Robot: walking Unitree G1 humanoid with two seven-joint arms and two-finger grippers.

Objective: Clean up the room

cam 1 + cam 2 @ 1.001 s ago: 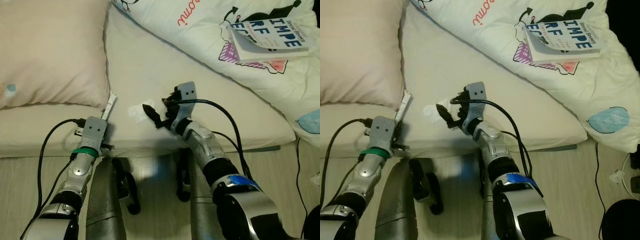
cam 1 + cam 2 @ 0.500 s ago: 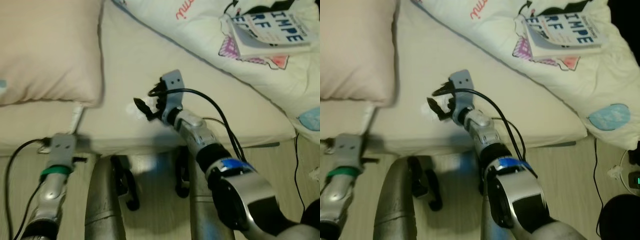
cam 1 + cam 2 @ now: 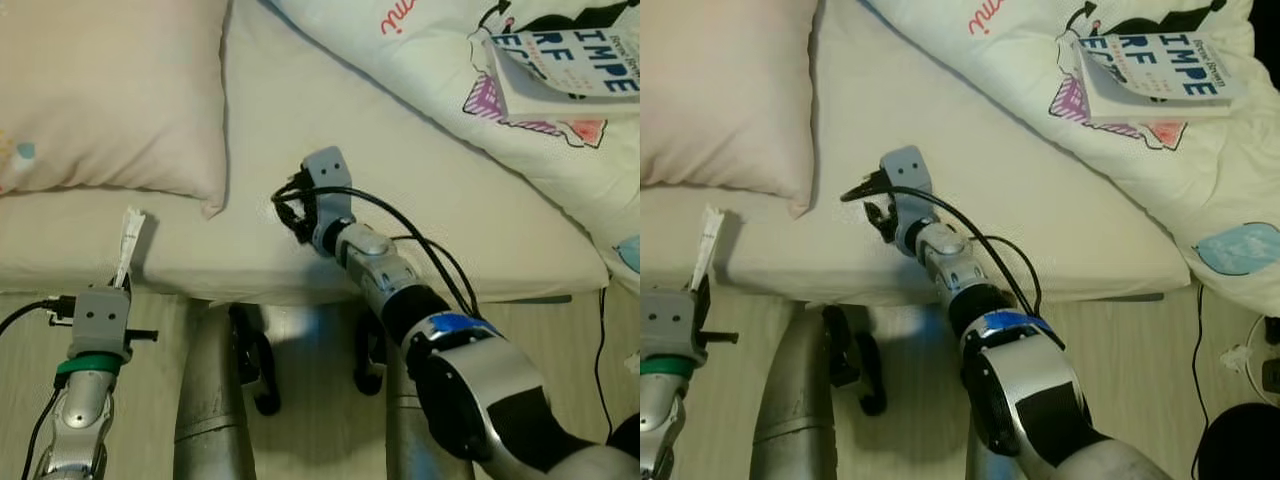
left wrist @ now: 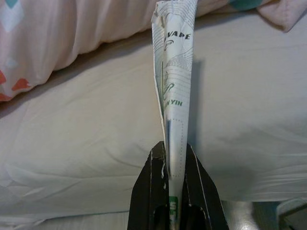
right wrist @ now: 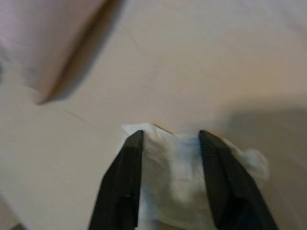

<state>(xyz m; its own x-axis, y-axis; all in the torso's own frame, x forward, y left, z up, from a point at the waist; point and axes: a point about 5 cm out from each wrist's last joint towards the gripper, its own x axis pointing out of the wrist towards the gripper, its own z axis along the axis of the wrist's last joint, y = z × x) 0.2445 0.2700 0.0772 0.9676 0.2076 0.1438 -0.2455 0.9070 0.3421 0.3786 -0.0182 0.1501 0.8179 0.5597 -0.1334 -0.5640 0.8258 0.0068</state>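
Observation:
A crumpled white tissue (image 5: 177, 177) lies on the cream bed sheet (image 3: 450, 200). My right gripper (image 5: 170, 139) is down on it and open, one finger (image 5: 122, 182) on each side of the tissue. In the left eye view that gripper (image 3: 290, 212) sits near the pillow's corner and hides the tissue. My left gripper (image 4: 168, 153) is shut on a long white paper wrapper (image 4: 172, 86) with green print. It holds the wrapper (image 3: 128, 240) nearly level, pointing forward over the bed's front edge, with the left gripper (image 3: 118, 285) behind it.
A pale pink pillow (image 3: 100, 90) covers the bed's left. A printed white duvet (image 3: 430, 60) with a book (image 3: 565, 65) on it lies at the right. A black cable (image 3: 600, 320) runs over the floor at the far right.
My right gripper has moved left and down over the tissue, which now lies between its fingers. My left arm has drawn back and left with the wrapper.

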